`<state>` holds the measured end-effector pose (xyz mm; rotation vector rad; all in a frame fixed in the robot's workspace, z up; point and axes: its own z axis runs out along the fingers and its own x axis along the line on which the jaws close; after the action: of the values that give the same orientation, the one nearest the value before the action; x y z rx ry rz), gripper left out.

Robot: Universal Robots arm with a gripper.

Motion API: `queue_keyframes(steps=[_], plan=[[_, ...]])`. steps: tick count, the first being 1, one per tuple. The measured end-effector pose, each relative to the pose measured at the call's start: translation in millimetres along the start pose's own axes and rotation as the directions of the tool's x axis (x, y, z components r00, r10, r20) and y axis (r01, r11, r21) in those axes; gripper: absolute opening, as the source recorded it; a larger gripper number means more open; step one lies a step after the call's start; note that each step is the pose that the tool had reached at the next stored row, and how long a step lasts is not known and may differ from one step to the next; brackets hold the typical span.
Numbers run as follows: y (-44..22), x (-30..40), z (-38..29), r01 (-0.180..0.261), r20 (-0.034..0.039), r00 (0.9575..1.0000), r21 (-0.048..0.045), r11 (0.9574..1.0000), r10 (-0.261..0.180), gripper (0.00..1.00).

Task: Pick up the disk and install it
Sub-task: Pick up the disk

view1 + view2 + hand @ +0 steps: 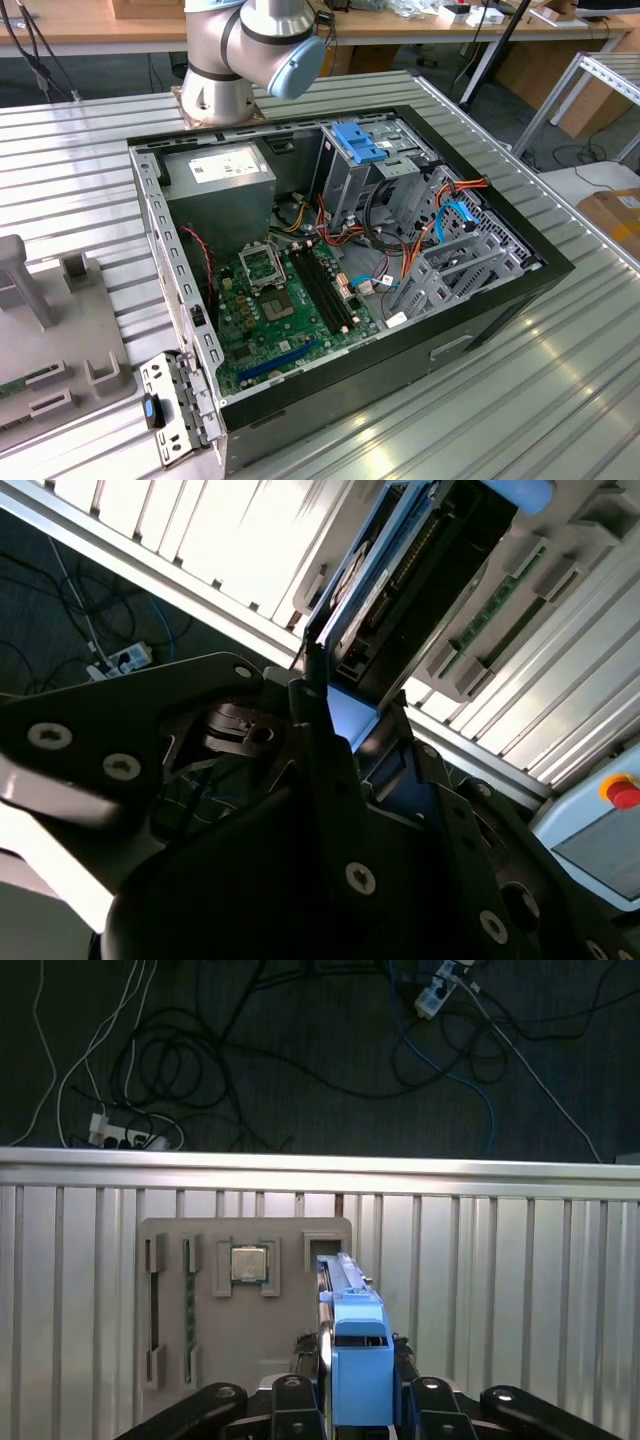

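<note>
The disk (357, 1360) stands on edge between my fingers, its bright blue carrier rail towards the camera in the first wrist view. In the second wrist view the disk (400, 580) runs away from the black gripper body, showing a blue rail edge and a dark face. My gripper (360, 1348) is shut on it and holds it in the air above the grey fixture tray (245, 1360). In the exterior view the open computer case (500, 300) lies on the ribbed table, with its tall grey drive cage (345, 190) at the back.
The tray (60, 340) at the exterior view's left holds a processor chip (248, 1263) and a memory stick (189, 1310). The case holds a grey power-supply box (225, 185), a blue bracket (355, 140) on the cage, cables and the motherboard. Past the table edge the floor is strewn with cables.
</note>
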<state>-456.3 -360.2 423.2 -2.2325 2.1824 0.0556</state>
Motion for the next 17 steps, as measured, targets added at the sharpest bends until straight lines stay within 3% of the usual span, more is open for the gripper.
queue_keyframes(steps=[1,6,9,17], plan=[[0.0,-0.1,-2.6,0.000,0.0000,1.0000,0.0000,1.0000,0.000,0.36],[0.4,-1.2,-30.6,0.000,0.0000,1.0000,0.0000,1.0000,0.000,0.36],[0.6,-2.0,-51.6,0.000,0.0000,1.0000,0.0000,1.0000,0.000,0.36],[0.8,-2.9,-74.9,0.000,-0.0001,1.0000,0.0000,1.0000,0.000,0.36]])
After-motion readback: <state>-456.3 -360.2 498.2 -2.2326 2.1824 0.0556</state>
